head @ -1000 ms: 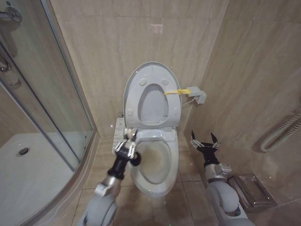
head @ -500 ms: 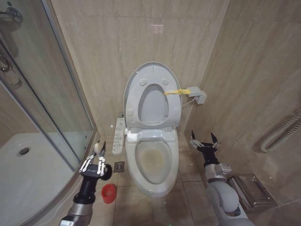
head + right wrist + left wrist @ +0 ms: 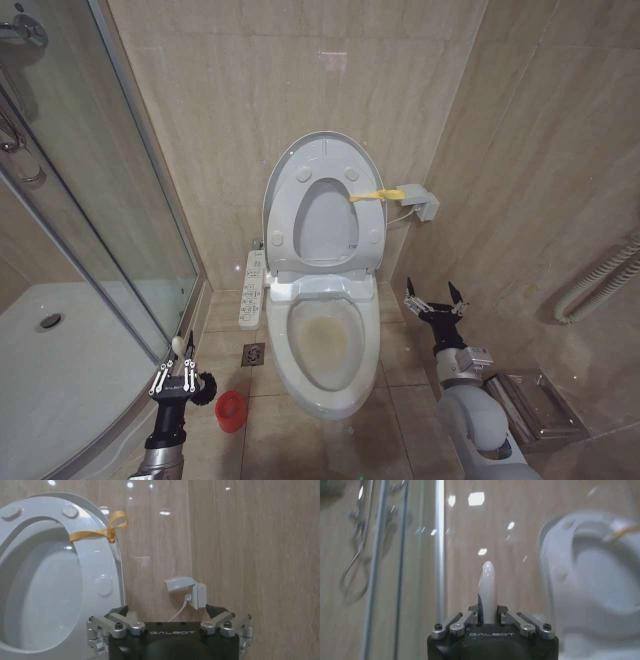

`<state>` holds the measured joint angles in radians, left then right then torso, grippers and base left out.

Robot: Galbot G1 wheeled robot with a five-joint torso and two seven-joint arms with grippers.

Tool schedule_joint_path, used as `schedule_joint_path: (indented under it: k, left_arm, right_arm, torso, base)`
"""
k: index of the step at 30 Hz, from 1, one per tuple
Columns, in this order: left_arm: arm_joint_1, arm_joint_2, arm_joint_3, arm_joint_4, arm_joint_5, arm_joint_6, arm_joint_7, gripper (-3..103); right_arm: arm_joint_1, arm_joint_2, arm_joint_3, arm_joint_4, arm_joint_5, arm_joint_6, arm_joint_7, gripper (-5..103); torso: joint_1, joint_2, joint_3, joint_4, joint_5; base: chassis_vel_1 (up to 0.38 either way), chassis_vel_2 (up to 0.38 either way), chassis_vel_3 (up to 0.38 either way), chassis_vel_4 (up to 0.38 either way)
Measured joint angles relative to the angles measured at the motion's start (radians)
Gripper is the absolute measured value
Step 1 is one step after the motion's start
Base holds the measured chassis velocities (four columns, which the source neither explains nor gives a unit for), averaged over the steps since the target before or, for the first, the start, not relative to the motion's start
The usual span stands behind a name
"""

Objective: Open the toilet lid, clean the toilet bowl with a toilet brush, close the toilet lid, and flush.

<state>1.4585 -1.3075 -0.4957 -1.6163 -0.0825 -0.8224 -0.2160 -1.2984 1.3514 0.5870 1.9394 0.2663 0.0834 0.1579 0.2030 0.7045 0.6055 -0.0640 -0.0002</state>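
Toilet lid (image 3: pixel 322 165) raised against the wall, toilet bowl (image 3: pixel 322 345) exposed at frame centre. Left gripper (image 3: pixel 180 378), lower left, fingers clamped on the toilet brush (image 3: pixel 487 588) handle, beside red holder (image 3: pixel 231 410). Right gripper (image 3: pixel 433 303), fingers spread wide, empty.

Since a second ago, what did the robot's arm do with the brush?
The left end effector, clamped on the toilet brush, pulled back from the toilet bowl toward the red holder by the shower. The right end effector stayed open and still; the toilet lid stayed up.

Even indoor light, ceiling-lamp glare on glossy wall tiles (image 3: pixel 150 525), blurred left wrist view.
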Motion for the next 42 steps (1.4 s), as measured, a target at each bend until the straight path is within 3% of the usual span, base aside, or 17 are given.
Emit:
schedule_joint_path:
  k: [3, 7, 22, 42]
  left_arm:
    - [-0.074, 0.004, 0.04, 0.147, -0.047, -0.002, -0.015, 20]
    - [-0.133, 0.006, 0.071, 0.261, -0.074, -0.002, -0.001, 20]
    - [-0.377, 0.013, 0.165, 0.548, -0.114, 0.0, 0.089, 20]
    - [-0.447, 0.002, 0.26, 0.695, -0.131, 0.002, 0.125, 20]
  right_arm:
    - [0.0, 0.0, 0.0, 0.0, 0.0, 0.0, 0.0, 100]
    - [0.0, 0.0, 0.0, 0.0, 0.0, 0.0, 0.0, 100]
    - [0.0, 0.0, 0.0, 0.0, 0.0, 0.0, 0.0, 100]
    - [0.0, 0.0, 0.0, 0.0, 0.0, 0.0, 0.0, 100]
  torso:
    - [0.0, 0.0, 0.0, -0.0001, 0.0]
    - [0.0, 0.0, 0.0, -0.0001, 0.0001]
    - [0.0, 0.0, 0.0, 0.0, 0.0003]
    - [0.0, 0.0, 0.0, 0.0, 0.0003]
  base:
    - [0.0, 0.0, 0.0, 0.0]
    - [0.0, 0.0, 0.0, 0.0]
    - [0.0, 0.0, 0.0, 0.0]
    - [0.0, 0.0, 0.0, 0.0]
